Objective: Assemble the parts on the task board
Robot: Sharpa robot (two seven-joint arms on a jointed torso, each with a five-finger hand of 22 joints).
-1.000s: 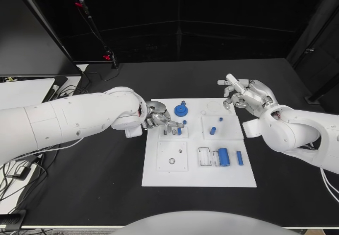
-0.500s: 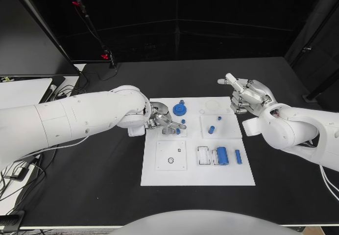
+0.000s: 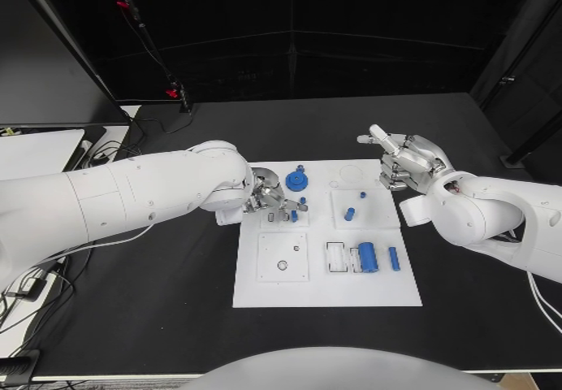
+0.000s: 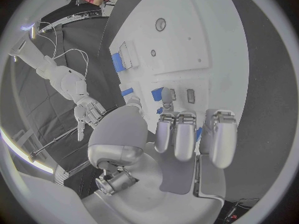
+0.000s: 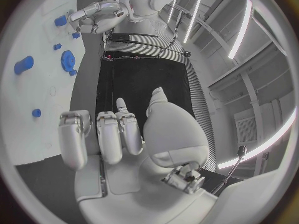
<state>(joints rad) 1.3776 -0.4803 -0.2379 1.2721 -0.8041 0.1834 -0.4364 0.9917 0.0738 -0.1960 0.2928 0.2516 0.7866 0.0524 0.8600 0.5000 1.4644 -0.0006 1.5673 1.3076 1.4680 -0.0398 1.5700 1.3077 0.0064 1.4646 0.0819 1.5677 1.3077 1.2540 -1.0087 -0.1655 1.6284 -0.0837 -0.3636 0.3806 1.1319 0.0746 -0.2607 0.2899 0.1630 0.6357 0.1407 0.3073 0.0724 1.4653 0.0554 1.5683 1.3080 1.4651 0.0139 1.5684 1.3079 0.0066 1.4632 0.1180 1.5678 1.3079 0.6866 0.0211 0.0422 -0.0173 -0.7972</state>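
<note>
The left hand (image 3: 272, 201), fingers curled low over small blue parts (image 3: 293, 216) at the far-left of the white task board (image 3: 326, 294), holding nothing I can confirm, may knock them aside, while the right hand (image 3: 406, 161) hovers empty, fingers loosely bent.

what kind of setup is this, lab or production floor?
Likely a robotics test lab: a black table with a white task board of small blue parts, black curtains behind, loose cables at the table's edge.
</note>
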